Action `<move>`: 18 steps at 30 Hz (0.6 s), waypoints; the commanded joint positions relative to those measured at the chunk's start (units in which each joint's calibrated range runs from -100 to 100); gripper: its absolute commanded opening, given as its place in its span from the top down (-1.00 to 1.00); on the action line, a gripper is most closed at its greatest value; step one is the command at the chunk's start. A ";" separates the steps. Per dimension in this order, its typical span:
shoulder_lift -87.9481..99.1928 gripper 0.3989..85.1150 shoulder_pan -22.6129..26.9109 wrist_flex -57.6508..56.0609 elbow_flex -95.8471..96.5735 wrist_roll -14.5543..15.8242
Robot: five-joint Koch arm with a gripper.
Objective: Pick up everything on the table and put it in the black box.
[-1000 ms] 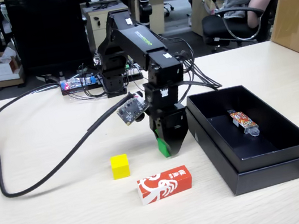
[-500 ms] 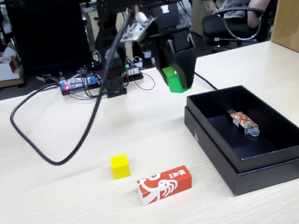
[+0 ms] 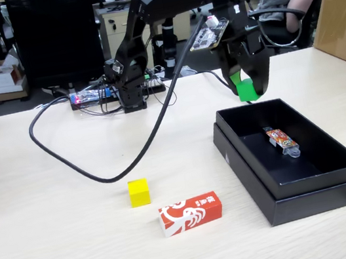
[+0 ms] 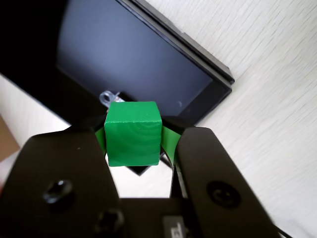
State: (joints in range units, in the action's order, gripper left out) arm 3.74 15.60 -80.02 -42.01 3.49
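Observation:
My gripper (image 3: 247, 92) is shut on the green cube (image 3: 245, 90) and holds it in the air just above the far rim of the black box (image 3: 291, 199). The wrist view shows the green cube (image 4: 133, 133) clamped between the two black jaws of the gripper (image 4: 133, 141), with the box's dark floor (image 4: 124, 54) beneath. On the beige table (image 3: 61, 254) the yellow cube (image 3: 139, 192) sits left of the box. The red carton with white swirls (image 3: 190, 213) lies just in front of it.
An orange-patterned packet (image 3: 282, 140) lies inside the box. A thick black cable (image 3: 72, 165) loops across the table on the left. The arm's base and electronics (image 3: 120, 92) stand at the back. A cardboard carton (image 3: 342, 8) is at the far right.
The arm lifted the green cube off the table, then swung it right and slightly down. It now hangs over the box's far edge.

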 commanded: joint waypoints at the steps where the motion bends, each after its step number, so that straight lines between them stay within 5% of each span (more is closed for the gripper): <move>1: 0.45 0.88 0.15 0.58 -4.68 -0.10; 18: -4.71 0.87 0.05 0.66 -3.87 0.00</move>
State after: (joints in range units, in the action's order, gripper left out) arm -1.96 15.60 -80.02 -42.01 3.49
